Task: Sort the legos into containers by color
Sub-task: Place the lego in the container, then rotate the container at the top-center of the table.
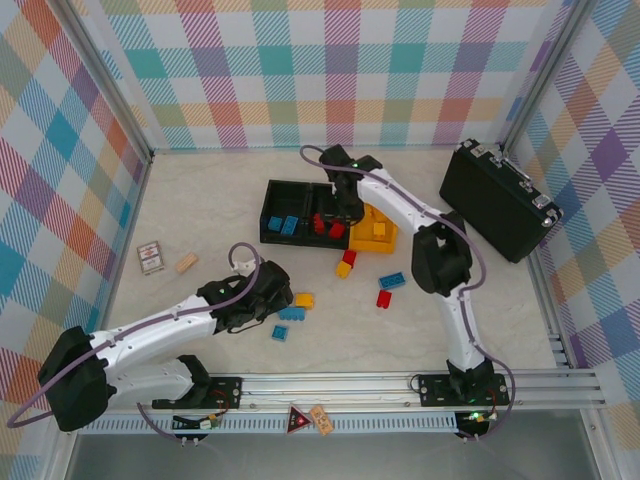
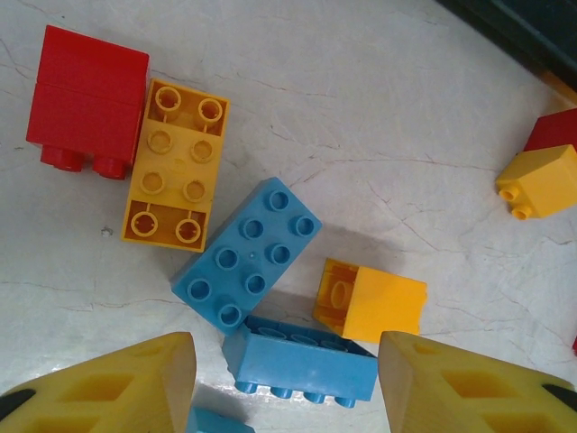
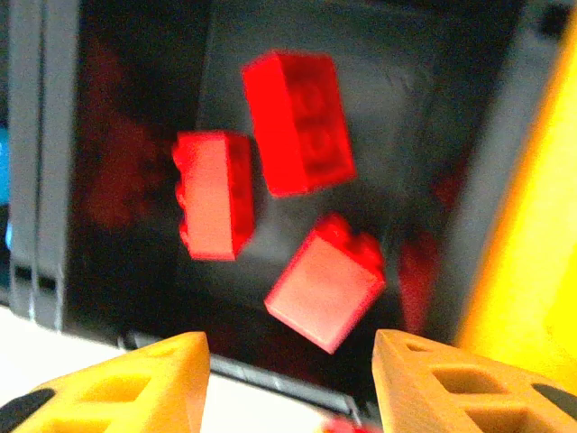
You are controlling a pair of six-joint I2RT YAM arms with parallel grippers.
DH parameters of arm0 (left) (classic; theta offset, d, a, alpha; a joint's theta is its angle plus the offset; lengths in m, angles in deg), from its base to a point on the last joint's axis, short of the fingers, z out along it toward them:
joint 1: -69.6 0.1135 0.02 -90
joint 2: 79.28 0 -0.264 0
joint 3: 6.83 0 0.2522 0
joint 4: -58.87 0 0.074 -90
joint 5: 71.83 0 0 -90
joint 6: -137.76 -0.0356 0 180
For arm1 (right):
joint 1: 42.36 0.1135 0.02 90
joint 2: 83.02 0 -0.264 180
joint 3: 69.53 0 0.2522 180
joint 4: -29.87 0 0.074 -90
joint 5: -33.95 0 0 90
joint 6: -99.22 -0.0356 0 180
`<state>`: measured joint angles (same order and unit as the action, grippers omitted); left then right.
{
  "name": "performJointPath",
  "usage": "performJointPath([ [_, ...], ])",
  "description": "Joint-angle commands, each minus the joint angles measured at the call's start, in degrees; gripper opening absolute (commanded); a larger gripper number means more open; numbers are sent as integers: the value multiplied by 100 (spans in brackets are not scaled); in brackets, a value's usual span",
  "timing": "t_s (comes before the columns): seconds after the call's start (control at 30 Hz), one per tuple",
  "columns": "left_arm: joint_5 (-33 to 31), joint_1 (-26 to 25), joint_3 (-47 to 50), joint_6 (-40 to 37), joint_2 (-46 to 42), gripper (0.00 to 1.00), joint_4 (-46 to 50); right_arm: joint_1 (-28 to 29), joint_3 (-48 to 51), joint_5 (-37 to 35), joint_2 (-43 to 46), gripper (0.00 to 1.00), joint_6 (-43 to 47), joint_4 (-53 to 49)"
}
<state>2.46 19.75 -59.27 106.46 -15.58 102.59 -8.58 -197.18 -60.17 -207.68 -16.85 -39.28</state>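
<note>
Three red legos (image 3: 297, 122) in black bin (image 3: 433, 81), beneath right hand (image 3: 287, 361)

smooth shiny red, blue and yellow-orange studded plastic lego bricks (image 2: 248, 253), pale marble-look desk (image 2: 406, 108) that's pretty matt with hairline cracks, glossy black plastic bin (image 3: 424, 90), black hard case (image 1: 495, 205), shiny metal latches (image 1: 546, 203)

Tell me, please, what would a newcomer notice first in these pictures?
The bright plaid walls around the pale table catch the eye first. Mid-table stands the row of three containers, with the right gripper open above red legos in the middle black bin. Nearer the front, the left gripper hangs open over loose legos in blue, yellow and red, and a large black case lies at the right.
</note>
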Motion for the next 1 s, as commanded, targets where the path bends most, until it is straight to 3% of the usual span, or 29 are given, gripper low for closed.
performJointPath([
  [0.0,-71,-17,-138,-120,22,56,-14,6,832,-49,1003,51,28,401],
  [0.3,45,-17,-313,-272,323,56,-153,-187,3210,-141,2635,49,-212,1014],
  [0.47,96,-17,-337,-293,432,56,-243,-550,4213,-114,3082,47,-281,1290],
  [0.67,139,-17,-395,-307,572,56,-283,-859,4670,6,2939,43,-276,1674],
  [0.97,70,-17,-324,-227,468,55,-179,-1138,4518,-1,2260,41,-240,1935],
])
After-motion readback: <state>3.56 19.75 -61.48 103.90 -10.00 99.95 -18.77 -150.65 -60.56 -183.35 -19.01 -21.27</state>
